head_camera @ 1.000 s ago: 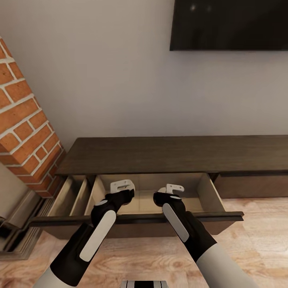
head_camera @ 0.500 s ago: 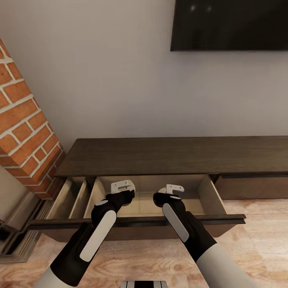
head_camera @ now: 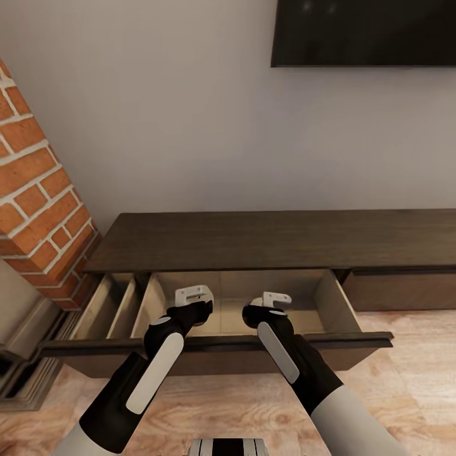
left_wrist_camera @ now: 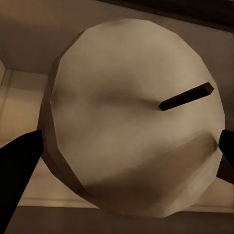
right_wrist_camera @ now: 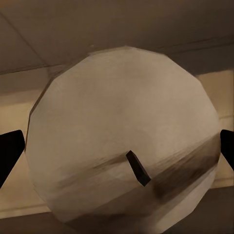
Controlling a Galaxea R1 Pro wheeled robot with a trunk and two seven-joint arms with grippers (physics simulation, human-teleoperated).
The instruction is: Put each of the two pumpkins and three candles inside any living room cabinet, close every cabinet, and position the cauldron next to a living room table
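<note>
Over the pulled-out left-end drawer [head_camera: 316, 297] of the cabinet [head_camera: 278, 240], both arms reach forward side by side. No brand, label or writing can be read on any surface.

Left pincer [left_wrist_camera: 124, 156]: clenched on a candle [left_wrist_camera: 131, 117]. From the left wrist, the tan, faceted end face with its dark wick sits between the two black fingertips [left_wrist_camera: 19, 161], touching both. From the head, the left pincer [head_camera: 193, 297] hangs above the drawer's pale floor, near its middle.

Right pincer [right_wrist_camera: 117, 146]: clenched on a second candle [right_wrist_camera: 122, 141], wick end toward the camera, held between the black fingertips [right_wrist_camera: 9, 148] at either side. From the head, the right pincer [head_camera: 275, 301] hangs just beside the left one, over the same drawer.

Drawer front [head_camera: 215, 345]: dark, drawn out toward the robot, passing under both forearms. A narrower compartment [head_camera: 111, 304] stands open at the left, next to a brick column [head_camera: 38, 202]. A dark screen [head_camera: 364, 31] hangs on the wall above. The floor [head_camera: 253, 405] is pale wood.
</note>
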